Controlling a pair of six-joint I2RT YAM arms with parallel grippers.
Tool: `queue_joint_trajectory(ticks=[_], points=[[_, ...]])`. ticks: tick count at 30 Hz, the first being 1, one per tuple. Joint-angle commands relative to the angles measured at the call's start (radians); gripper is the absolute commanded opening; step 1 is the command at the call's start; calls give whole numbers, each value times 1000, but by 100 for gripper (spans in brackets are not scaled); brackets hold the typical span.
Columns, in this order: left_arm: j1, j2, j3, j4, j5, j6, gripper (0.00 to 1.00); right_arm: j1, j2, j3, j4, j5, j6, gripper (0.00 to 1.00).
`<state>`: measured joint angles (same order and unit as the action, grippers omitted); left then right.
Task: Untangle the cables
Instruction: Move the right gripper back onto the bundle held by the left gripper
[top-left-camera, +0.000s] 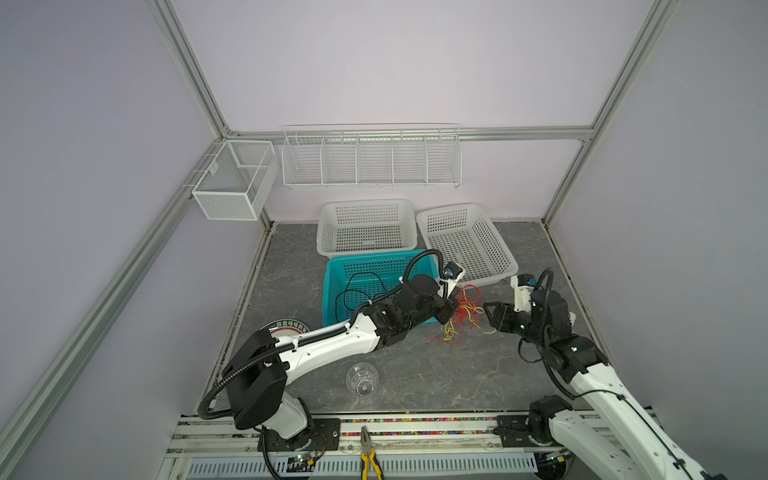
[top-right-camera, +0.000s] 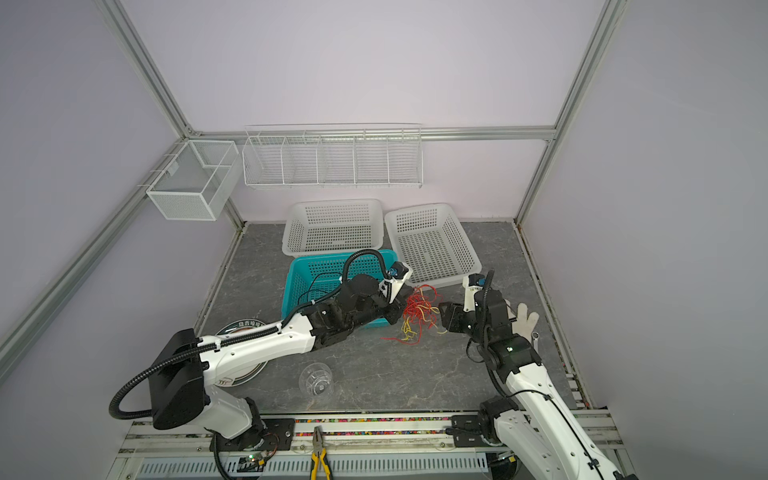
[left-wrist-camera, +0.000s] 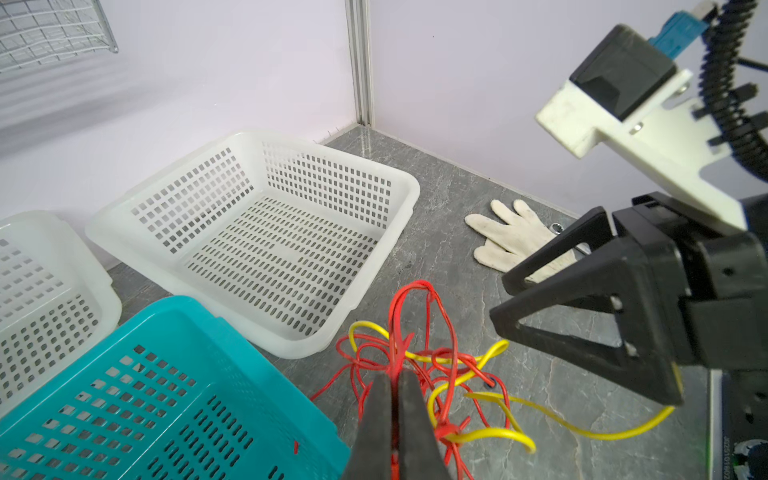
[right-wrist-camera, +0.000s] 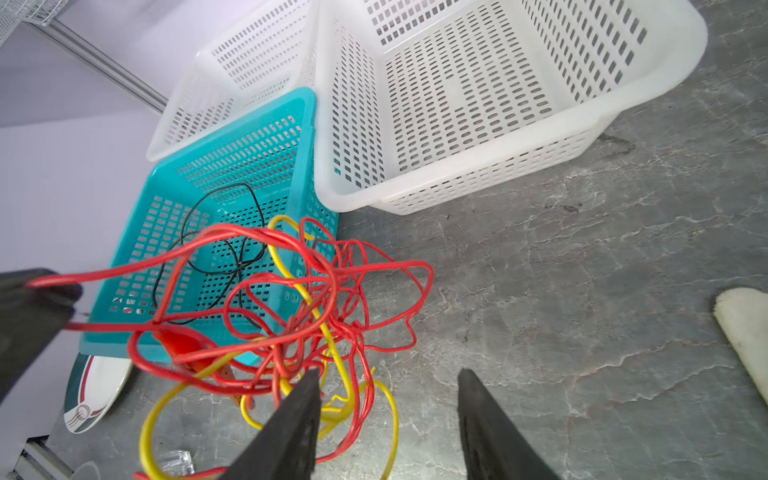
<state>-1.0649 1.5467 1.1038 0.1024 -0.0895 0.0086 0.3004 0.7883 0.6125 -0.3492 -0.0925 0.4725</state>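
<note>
Left hand (left-wrist-camera: 392, 376) is pinching light, springy cables (left-wrist-camera: 449, 358); I'm eyeing a yellow loop (left-wrist-camera: 494, 433) for my spread right hand (right-wrist-camera: 388, 374).

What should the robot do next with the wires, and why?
Probably close the open right pincer on a yellow cable and ease it away: the left pincer is shut on a red cable, and both colours are knotted together.
</note>
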Motion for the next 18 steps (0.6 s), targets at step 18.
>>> queue_joint_trajectory(ticks=[18], points=[[6, -5, 13, 31, -17, 11, 0, -14, 133, 67, 42, 94, -9, 63]])
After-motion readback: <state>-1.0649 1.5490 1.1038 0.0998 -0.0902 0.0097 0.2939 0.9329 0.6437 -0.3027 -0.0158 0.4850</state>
